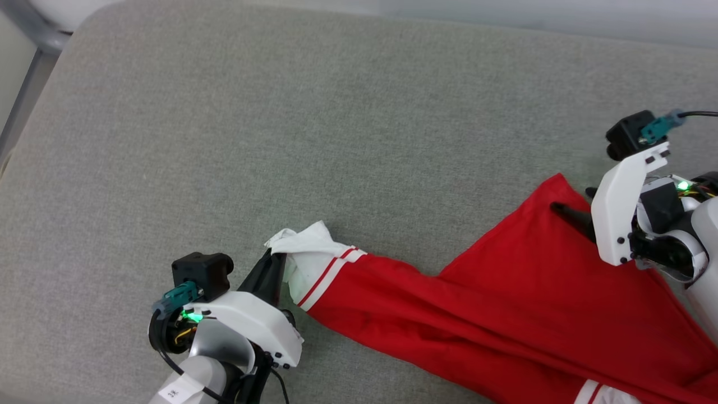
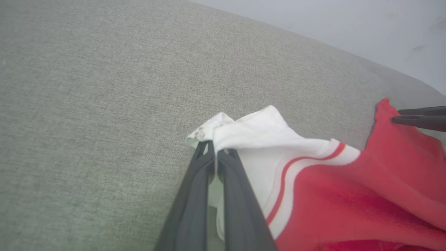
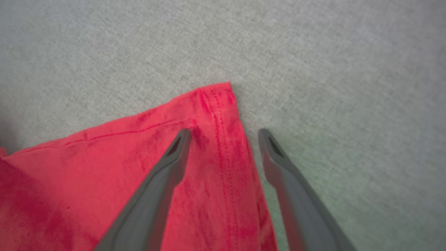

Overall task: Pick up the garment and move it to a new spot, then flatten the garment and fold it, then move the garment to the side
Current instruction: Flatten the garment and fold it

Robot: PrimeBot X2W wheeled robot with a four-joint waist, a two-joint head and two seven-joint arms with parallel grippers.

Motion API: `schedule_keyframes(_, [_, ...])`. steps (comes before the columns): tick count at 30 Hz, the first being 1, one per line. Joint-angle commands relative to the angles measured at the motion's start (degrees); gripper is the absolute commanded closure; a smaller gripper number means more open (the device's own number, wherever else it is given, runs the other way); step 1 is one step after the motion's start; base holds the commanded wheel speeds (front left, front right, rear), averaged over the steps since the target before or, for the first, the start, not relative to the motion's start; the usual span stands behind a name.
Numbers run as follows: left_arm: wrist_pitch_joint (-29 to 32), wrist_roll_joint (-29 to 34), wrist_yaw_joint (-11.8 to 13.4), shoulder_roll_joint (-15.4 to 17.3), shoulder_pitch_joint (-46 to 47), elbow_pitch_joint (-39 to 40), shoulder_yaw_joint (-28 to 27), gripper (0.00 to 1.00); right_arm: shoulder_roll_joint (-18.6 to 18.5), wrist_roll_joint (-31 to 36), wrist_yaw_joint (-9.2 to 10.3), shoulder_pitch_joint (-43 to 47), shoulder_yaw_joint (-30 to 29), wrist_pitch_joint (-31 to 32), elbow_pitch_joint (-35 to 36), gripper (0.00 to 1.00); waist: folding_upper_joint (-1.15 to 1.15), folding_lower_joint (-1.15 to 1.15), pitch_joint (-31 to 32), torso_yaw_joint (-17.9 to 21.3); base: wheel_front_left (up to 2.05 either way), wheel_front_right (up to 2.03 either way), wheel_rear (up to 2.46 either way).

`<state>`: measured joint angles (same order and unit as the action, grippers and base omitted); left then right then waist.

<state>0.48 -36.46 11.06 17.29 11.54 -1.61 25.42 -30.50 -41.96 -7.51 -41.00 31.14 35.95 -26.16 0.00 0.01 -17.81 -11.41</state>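
The garment (image 1: 505, 303) lies stretched across the lower right of a grey cloth-covered surface (image 1: 280, 112), red with a white sleeve (image 1: 308, 247) and striped trim at its left end. My left gripper (image 1: 277, 257) is shut on the edge of that white sleeve (image 2: 258, 136), its fingertips (image 2: 208, 153) pinching the cloth. My right gripper (image 1: 572, 200) is open over the garment's far red corner (image 3: 212, 101). One finger rests on the red cloth and the other just off its edge, above the grey surface. The right gripper's fingers (image 2: 418, 118) also show in the left wrist view.
The padded grey surface stretches wide to the left and far side of the garment. Its rounded far-left corner meets a metal frame leg (image 1: 25, 90). A pale wall or floor (image 1: 505, 17) runs past the far edge.
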Motion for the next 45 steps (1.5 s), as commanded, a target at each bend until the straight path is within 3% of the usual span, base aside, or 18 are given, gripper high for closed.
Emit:
schedule_keyframes(1, [-0.4, 0.3, -0.3, -0.4, 1.0, -0.3, 0.0, 1.0, -0.5, -0.9, 0.04, -1.3, 1.2, 0.8, -0.8, 0.0, 0.0, -0.01, -1.5, -1.1, 0.0, 0.0, 0.0])
schedule_keyframes(9, [-1.8, -0.4, -1.1, -1.1, 2.1, -2.5, 0.1, 1.0, -0.1, -7.9, -0.01, -1.0, 10.9, 8.2, -7.0, 0.03, 0.0, -0.01, -3.6, -2.0, 0.0, 0.0, 0.0])
schedule_keyframes(10, [-2.0, -0.5, -1.2, -1.2, 2.2, -2.7, 0.1, 1.0, -0.1, -8.4, -0.06, -0.8, 12.1, 9.3, -7.2, 0.72, 0.0, -0.01, -3.7, -1.9, 0.0, 0.0, 0.0])
schedule_keyframes(11, [-2.2, -0.4, -1.3, -1.2, 2.2, -2.9, 0.1, 1.0, -0.1, -9.3, -0.06, -0.8, 12.9, 9.4, -7.1, 1.0, 0.0, -0.01, -3.7, -1.9, 0.0, 0.0, 0.0])
schedule_keyframes(17, [-2.0, -1.0, -1.0, -1.2, 2.9, -4.1, -0.4, 1.0, -1.0, -10.6, -0.02, -5.3, 14.2, 4.4, -6.7, 1.0, 0.0, -0.01, -2.5, -1.1, 0.0, 0.0, 0.0])
schedule_keyframes(27, [-0.7, -0.5, -1.0, 1.7, 11.5, -5.4, -3.4, 1.0, 0.1, -11.1, 0.06, -11.8, 8.4, -10.6, -11.0, 1.0, 0.0, -0.01, 2.6, 2.7, 0.0, 0.0, 0.0])
schedule_keyframes(35, [3.3, -1.2, -2.2, 1.7, 26.3, -12.3, -5.0, 1.0, 3.0, -8.0, 0.06, -16.8, 4.4, -18.5, -17.6, 1.0, 0.0, -0.01, 4.9, 7.4, 0.0, 0.0, 0.0])
schedule_keyframes(45, [3.8, 1.2, -3.6, 0.9, 49.4, -27.9, -5.4, 1.0, 7.6, -1.0, 0.06, -29.9, -0.1, -26.8, -26.5, 1.0, 0.0, -0.01, 3.8, 11.5, 0.0, 0.0, 0.0])
